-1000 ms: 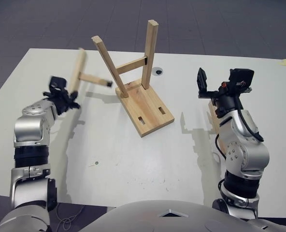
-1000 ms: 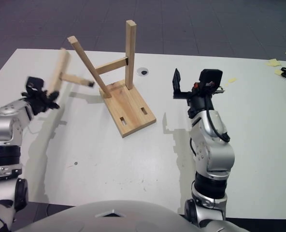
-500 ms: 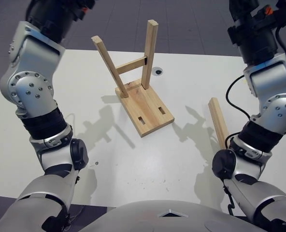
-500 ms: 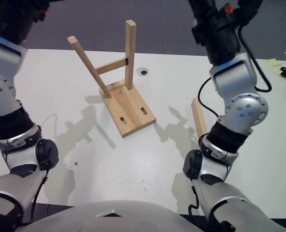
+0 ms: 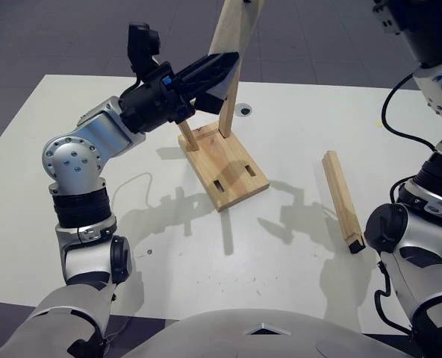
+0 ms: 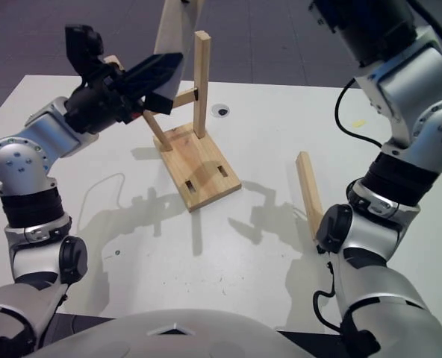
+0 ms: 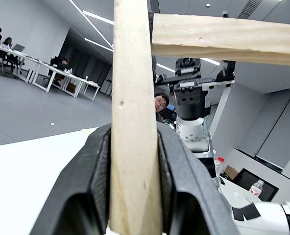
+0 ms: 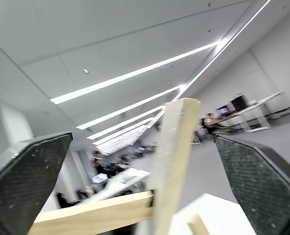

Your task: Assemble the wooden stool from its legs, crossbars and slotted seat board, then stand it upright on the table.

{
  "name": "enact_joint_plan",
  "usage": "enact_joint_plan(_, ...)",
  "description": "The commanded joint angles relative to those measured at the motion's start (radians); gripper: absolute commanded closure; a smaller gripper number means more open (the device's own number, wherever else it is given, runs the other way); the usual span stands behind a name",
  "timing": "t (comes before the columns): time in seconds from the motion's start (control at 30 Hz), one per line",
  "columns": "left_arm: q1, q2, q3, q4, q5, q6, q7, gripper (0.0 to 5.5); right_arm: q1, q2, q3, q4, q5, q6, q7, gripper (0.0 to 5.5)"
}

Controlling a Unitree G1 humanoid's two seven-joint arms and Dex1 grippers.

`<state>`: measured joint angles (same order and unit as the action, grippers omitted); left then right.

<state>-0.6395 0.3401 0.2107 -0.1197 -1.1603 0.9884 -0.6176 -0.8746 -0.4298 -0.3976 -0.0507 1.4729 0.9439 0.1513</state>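
We clamp a leg point(image 5: 236, 22) in our left claw point(image 5: 225, 63), its long axis nearly straight up; our right claw point(image 8: 145, 181) gapes wide. A loose leg point(image 5: 343, 200) lies near-to-far on the counter point(image 5: 296, 253).

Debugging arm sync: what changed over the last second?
The left end effector, still shut on the leg-crossbar piece, swung it up toward the seat board. The right arm rose high. Seat board, its two legs and the loose leg stayed put.

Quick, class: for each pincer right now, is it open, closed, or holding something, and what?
Left pincer: closed, holding a wooden leg.
Right pincer: open, empty.
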Motion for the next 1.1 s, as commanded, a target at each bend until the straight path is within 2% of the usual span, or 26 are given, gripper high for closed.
enact_joint_plan(0.03,0.003,0.037,-0.035,-0.019,0.000,0.032,-0.053,4.48,-0.030,0.042,0.076,0.035,-0.074,-0.023,0.035,0.10)
enact_joint_plan(0.17,0.010,0.038,-0.074,-0.025,0.022,0.025,-0.088,4.48,-0.027,0.075,0.111,0.042,-0.110,-0.027,0.046,0.10)
enact_joint_plan(0.27,0.019,0.042,-0.091,-0.028,0.036,0.020,-0.110,4.48,-0.023,0.087,0.083,0.056,-0.005,0.018,0.053,0.57)
enact_joint_plan(0.4,0.023,0.049,-0.095,-0.021,0.048,0.015,-0.128,4.48,-0.037,0.044,0.017,0.137,0.184,0.078,0.058,1.18)
enact_joint_plan(0.57,0.021,0.051,-0.110,-0.031,0.052,0.028,-0.142,4.48,-0.018,-0.010,0.031,0.154,0.297,0.157,0.082,1.95)
enact_joint_plan(0.97,0.002,0.067,-0.120,-0.028,0.054,0.043,-0.166,4.48,-0.007,-0.089,0.072,0.139,0.217,0.203,0.235,4.01)
enact_joint_plan(1.1,0.011,0.063,-0.118,-0.035,0.046,0.048,-0.159,4.48,0.017,-0.084,0.070,0.119,0.204,0.197,0.247,4.41)
